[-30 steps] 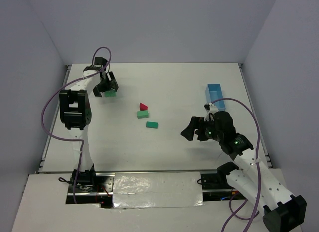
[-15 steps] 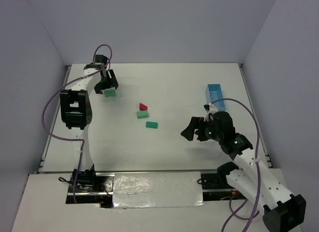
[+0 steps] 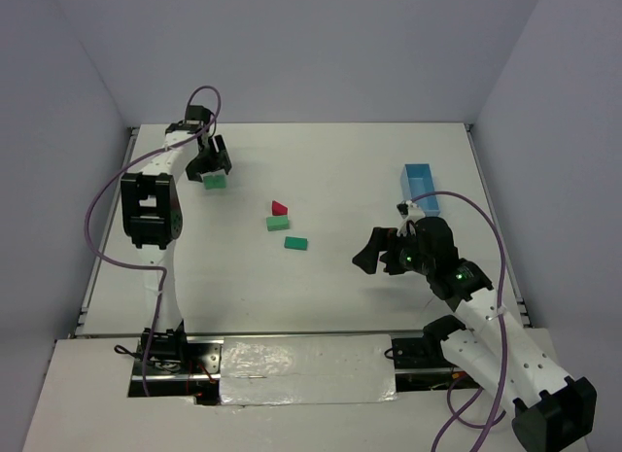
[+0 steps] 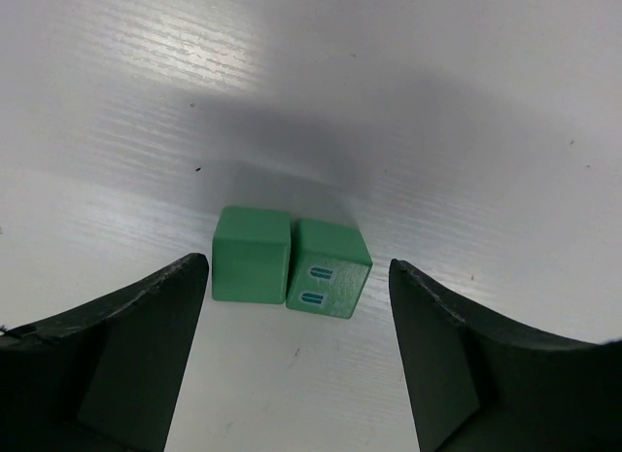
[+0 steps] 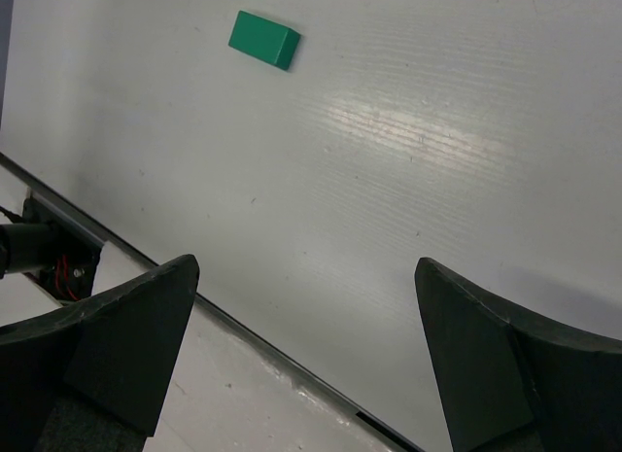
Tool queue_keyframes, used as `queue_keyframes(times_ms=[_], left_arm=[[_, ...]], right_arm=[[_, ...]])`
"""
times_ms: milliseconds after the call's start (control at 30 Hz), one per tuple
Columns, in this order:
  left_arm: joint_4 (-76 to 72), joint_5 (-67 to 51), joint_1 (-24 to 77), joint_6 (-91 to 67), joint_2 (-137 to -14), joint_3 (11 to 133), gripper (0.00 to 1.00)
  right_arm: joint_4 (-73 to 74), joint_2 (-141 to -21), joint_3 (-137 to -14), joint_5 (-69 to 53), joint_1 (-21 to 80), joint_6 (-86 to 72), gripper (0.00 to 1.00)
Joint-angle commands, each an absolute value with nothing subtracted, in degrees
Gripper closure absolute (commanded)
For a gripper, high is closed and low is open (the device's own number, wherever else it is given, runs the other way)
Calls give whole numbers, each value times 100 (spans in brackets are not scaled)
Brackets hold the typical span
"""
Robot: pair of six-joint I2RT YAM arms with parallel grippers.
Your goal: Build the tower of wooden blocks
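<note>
Left wrist view: left gripper point(image 4: 296, 269) spread wide, empty. Plain green cube point(image 4: 251, 267) touching blue-marked green cube point(image 4: 328, 282), just ahead of fingertips. Risk: closing traps both, one skews out. Right gripper point(image 5: 306, 277) spread, empty.

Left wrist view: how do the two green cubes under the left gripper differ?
The marked cube bears two small blue marks on its near face; the plain cube shows none. The plain cube faces the camera squarely; the marked cube is turned slightly. Both are green, similar in size, and touching.
</note>
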State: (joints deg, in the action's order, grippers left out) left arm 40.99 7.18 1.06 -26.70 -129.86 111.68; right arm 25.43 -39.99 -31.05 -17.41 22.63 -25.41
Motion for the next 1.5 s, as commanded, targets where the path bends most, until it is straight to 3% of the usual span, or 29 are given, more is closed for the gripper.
queue_keyframes(times_ms=[0,467,567,900,1167,1467], left_arm=[[4236,545,123,-2409,-13201,11434,12],[4166,642,132,-2452,-13201,11382,14],[4148,650,123,-2470,-13192,11338,21],[4087,765,123,-2636,-13061,11092,25],[3507,879,114,-3137,-12542,9959,25],[3516,1344,106,-3621,-12253,9598,25]], right_arm=[[2276,-3990,-3076,-1811,2285,-2443,0],[2276,-3990,-3067,-1819,2277,-2435,0],[2268,-3990,-3067,-1819,2294,-2435,0],[2259,-3999,-3067,-1811,2294,-2435,0],[2250,-4008,-3050,-1828,2277,-2426,0],[2224,-4034,-3050,-1872,2294,-2426,0]])
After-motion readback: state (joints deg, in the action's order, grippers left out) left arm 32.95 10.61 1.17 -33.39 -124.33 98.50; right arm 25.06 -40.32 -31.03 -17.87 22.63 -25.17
